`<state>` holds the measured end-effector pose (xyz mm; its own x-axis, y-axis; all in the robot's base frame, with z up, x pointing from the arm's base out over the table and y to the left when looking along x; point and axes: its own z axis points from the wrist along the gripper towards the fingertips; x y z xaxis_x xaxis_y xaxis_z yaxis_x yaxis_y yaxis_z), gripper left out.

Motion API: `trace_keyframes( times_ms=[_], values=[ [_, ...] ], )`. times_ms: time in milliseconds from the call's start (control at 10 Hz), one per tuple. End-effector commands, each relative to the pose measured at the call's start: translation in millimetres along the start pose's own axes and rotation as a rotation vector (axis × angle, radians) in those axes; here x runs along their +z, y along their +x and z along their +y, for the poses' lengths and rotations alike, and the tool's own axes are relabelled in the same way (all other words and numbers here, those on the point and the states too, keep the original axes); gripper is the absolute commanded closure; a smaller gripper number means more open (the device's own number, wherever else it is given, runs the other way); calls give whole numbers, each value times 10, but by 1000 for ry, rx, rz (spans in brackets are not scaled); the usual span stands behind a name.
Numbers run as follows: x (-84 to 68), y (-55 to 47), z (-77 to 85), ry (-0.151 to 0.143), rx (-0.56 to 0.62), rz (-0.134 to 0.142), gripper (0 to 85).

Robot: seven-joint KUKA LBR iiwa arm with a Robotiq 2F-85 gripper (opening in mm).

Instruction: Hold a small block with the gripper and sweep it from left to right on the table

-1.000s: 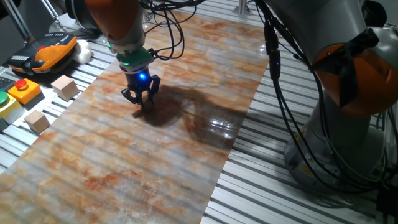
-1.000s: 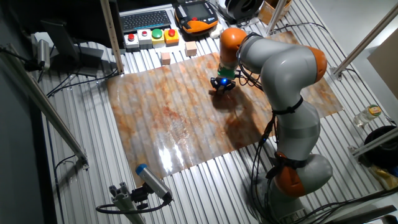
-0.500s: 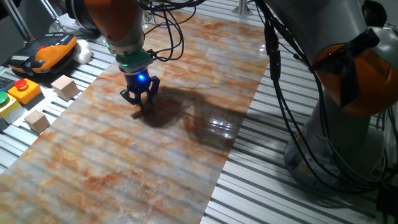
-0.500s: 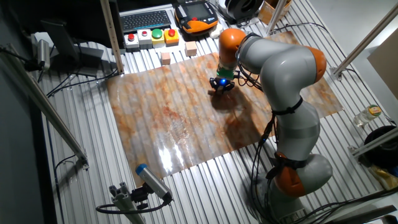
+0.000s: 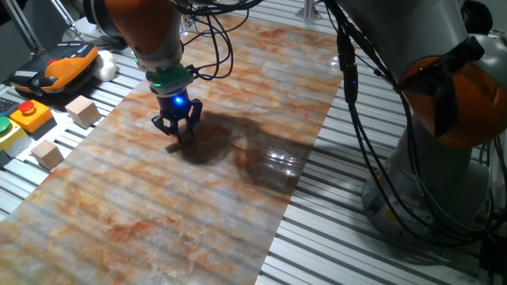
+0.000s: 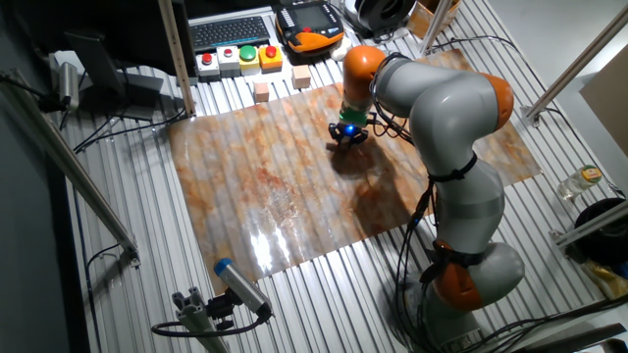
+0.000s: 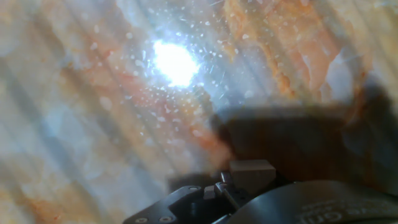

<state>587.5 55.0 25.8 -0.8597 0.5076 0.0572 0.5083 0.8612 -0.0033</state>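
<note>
My gripper (image 5: 177,131) stands upright with its fingertips down on the glossy orange, brown and grey marbled sheet (image 5: 198,198), near the sheet's far left part; it also shows in the other fixed view (image 6: 346,140). Its fingers are a little apart. In the hand view a small tan-grey cube, the small block (image 7: 252,173), sits pinched at the fingertips right against the sheet (image 7: 93,106). The block is too small to make out in the fixed views. The sheet lies on the silver ribbed table (image 5: 356,237).
Two larger pale wooden cubes (image 5: 82,111) (image 5: 47,153) lie by the sheet's left edge. Button boxes (image 5: 30,115) and an orange teach pendant (image 5: 63,63) stand beyond them. The arm's base (image 5: 444,158) and hanging cables (image 5: 356,119) stand at the right.
The gripper has slid a short way along the sheet, leftward in the first fixed view, still down on the surface with its fingers closed on the block.
</note>
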Motion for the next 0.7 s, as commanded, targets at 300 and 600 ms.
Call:
trace_keyframes(
  times_ms=[300, 600],
  values=[
    [0, 37, 40, -3, 7, 3, 850],
    [1, 80, 86, -5, 17, 5, 850]
  ],
)
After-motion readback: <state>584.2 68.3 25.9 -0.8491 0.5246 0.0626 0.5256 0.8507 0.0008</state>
